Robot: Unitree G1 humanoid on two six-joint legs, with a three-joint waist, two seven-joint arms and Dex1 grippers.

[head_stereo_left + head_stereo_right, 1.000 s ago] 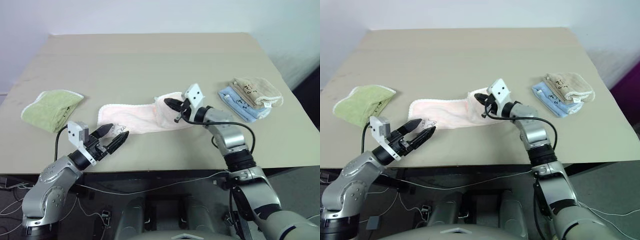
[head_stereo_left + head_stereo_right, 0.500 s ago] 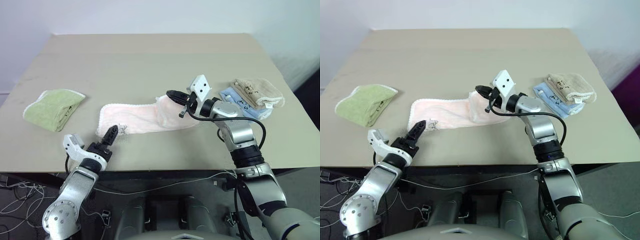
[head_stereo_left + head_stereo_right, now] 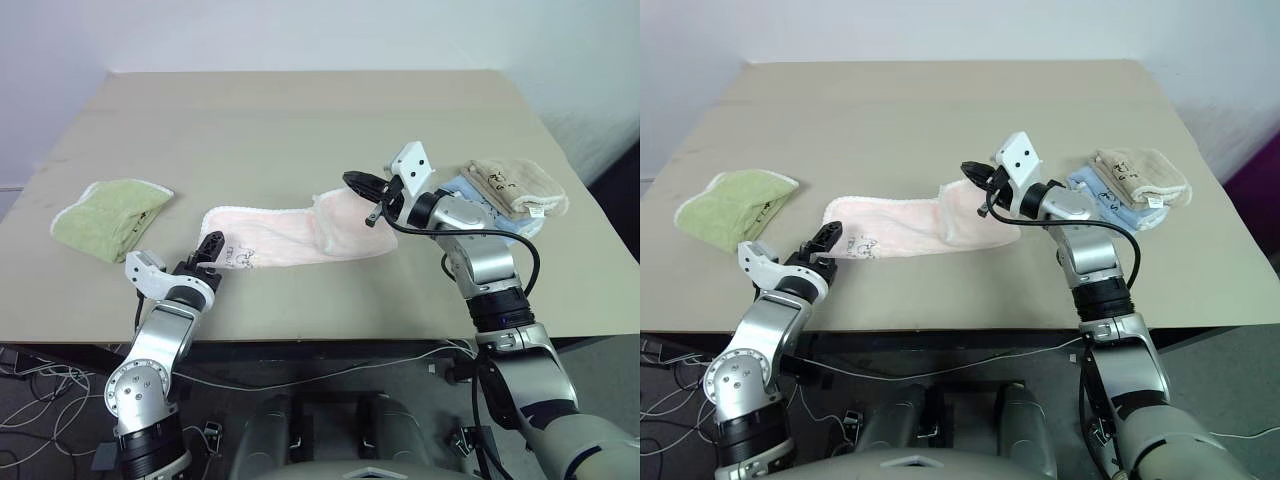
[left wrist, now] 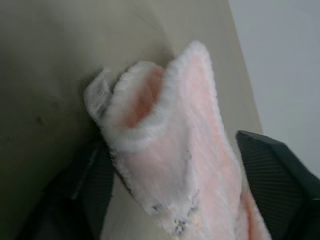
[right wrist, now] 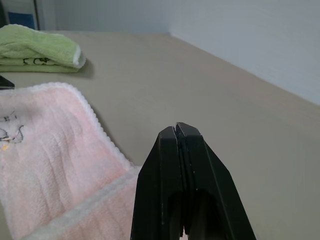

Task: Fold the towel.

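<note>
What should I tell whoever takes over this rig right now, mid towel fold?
Left gripper: fingers open, one on each side of the pink towel's near left corner, not yet closed on it.
Right gripper: fingers shut, empty, raised over the towel's right end.
Towel: lies lengthwise on the table, right end already folded over.
Green towel lies to the left; beige and blue cloths are stacked to the right.
Left to do: grip the left corner and complete the fold.

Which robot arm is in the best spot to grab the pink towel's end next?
The left. The left gripper sits at the towel's near corner, open fingers either side of it. The right gripper is shut, holding nothing, above the folded end.
</note>
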